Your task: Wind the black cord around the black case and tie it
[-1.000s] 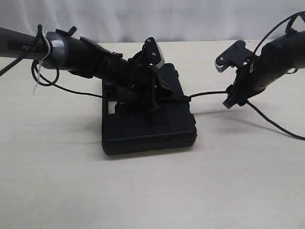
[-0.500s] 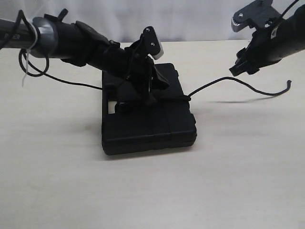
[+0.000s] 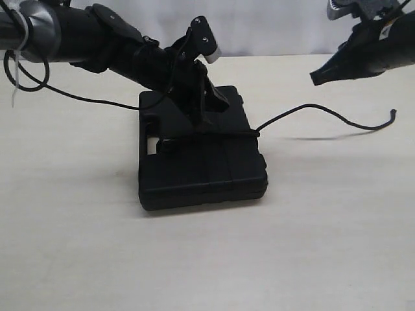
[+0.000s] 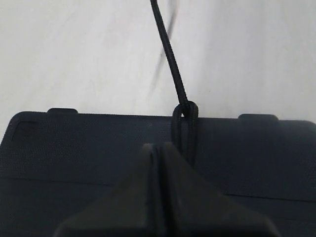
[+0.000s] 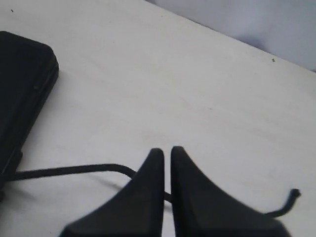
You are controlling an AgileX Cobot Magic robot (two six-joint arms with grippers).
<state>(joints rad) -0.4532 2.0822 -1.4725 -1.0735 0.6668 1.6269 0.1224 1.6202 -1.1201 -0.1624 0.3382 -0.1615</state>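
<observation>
The black case [image 3: 201, 175] lies flat in the middle of the table. The black cord [image 3: 311, 110] crosses its top and is knotted at the case's right edge [image 3: 257, 134]. From there the loose end arcs right and lies on the table up to its tip [image 3: 393, 113]. My left gripper [image 3: 206, 126] is shut just above the case top, beside the cord's loop [image 4: 185, 114], with nothing visible between its jaws [image 4: 160, 146]. My right gripper [image 3: 316, 78] hangs shut high at the right, above the cord [image 5: 74, 170] and not touching it.
A thin glossy robot cable [image 3: 84, 100] droops from the left arm towards the case's back left corner. Bare light tabletop [image 3: 324, 214] surrounds the case, with a pale backdrop behind the table's far edge.
The right gripper let go of the cord and rose up and to the right; the loose end dropped onto the table. The left gripper lifted slightly off the case top.
</observation>
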